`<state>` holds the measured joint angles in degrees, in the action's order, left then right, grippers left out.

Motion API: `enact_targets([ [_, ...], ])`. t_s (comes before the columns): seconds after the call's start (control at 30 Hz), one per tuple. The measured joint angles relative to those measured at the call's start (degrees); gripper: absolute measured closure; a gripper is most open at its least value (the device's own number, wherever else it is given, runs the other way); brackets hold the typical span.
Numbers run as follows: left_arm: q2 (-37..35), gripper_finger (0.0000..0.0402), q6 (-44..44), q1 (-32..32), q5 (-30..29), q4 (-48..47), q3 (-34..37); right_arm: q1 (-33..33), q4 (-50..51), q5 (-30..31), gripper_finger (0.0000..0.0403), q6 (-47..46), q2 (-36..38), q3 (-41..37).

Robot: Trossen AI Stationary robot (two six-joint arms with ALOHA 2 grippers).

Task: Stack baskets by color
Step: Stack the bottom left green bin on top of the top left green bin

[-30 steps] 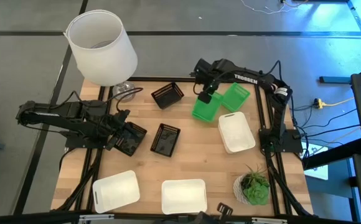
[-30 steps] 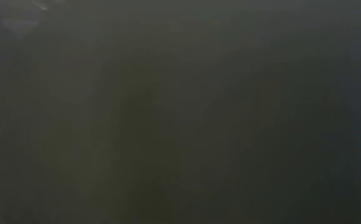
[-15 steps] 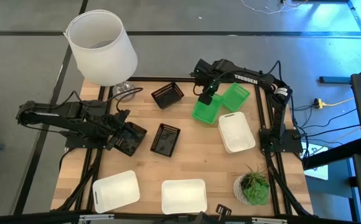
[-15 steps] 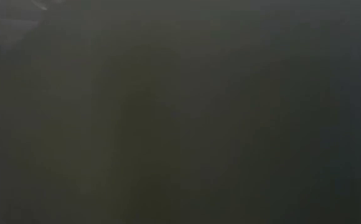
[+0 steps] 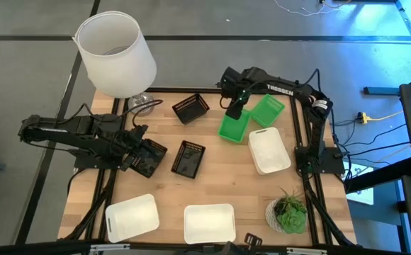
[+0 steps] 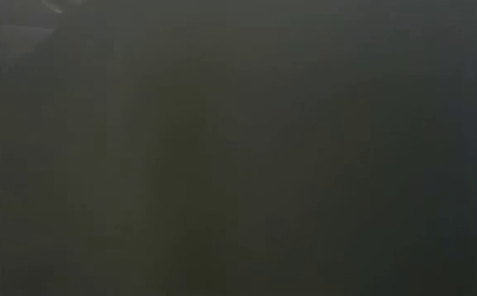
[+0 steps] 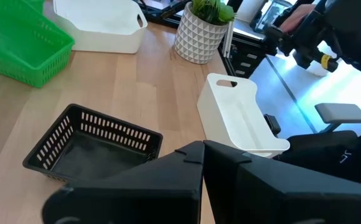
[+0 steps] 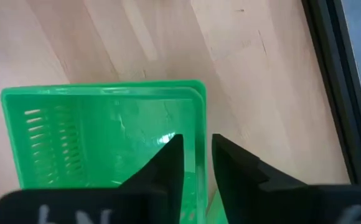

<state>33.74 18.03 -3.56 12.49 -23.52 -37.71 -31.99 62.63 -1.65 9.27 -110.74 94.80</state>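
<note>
Bucket and plant
White bucket [image 5: 115, 53] overhangs the table's [image 5: 216, 152] far-left corner; potted plant [image 5: 288, 213] (white pot) sits near-right.

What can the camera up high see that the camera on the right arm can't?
Only the high view shows the white bucket, the potted plant, three white baskets, three black baskets, a second green basket and the left claw. Only the right wrist view shows a double rim on the green basket, so two seem nested there. Both show that green basket, the right claw over its edge, and the wooden table.
</note>
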Motion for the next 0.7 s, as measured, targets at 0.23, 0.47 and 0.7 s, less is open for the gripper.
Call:
enact_targets([
  [0.23,0.0,0.0401,-0.1,0.0,0.0,0.0,0.0,0.0,4.3,0.0,0.0312,-6.2,0.0,4.4],
  [0.47,0.0,0.0401,-0.6,0.0,0.0,0.0,0.0,0.0,6.1,1.0,0.0358,-12.5,0.0,8.9],
  [0.7,0.0,0.0401,-0.6,0.0,0.0,0.0,0.0,1.1,4.1,4.7,0.0399,-16.8,-0.4,6.2],
])
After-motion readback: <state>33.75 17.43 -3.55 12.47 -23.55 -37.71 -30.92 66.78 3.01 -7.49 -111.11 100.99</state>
